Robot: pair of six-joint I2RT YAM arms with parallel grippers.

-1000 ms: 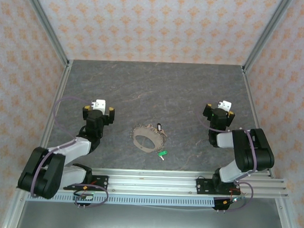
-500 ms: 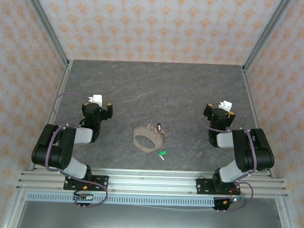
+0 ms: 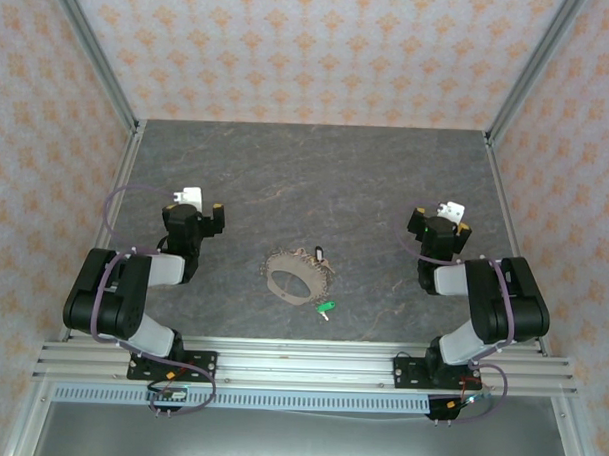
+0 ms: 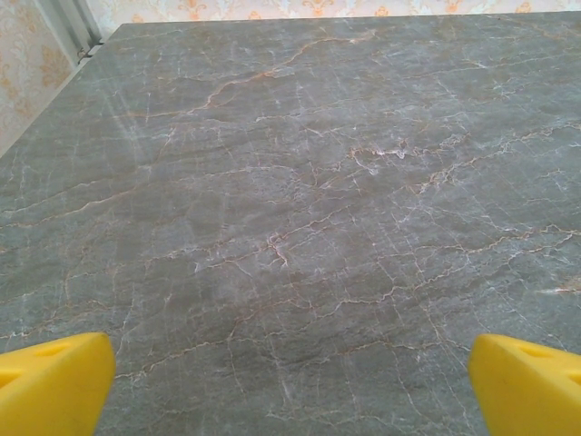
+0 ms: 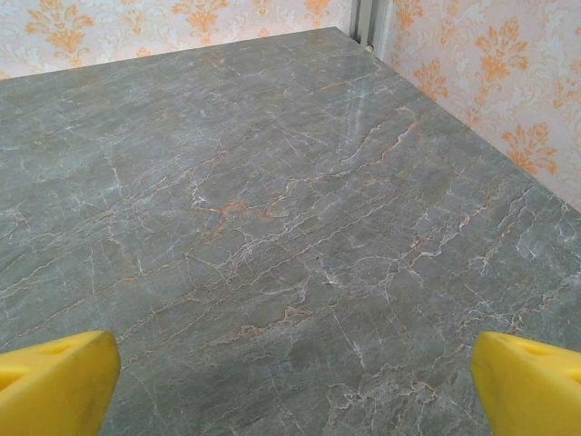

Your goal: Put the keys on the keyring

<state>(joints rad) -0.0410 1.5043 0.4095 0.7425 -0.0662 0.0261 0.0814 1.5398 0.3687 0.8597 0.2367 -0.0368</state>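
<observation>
A grey marble-patterned table (image 3: pixel 316 178) with pale and rusty veins sits enclosed by walls (image 3: pixel 311 48) papered cream with orange ornaments. Metal posts (image 3: pixel 95 56) stand at the corners. Light is soft and even.

top: fixed, high behind arms (image 3: pixel 111 311), looking down on whole surface (image 3: pixel 316 178) | left wrist: low, close, facing far-left corner, left fingertips (image 4: pixel 50 381) at bottom edge | right wrist: low, close, facing far-right corner, right fingertips (image 5: pixel 54 381) at bottom edge | shared by all: far surface, walls (image 3: pixel 321 48)
</observation>
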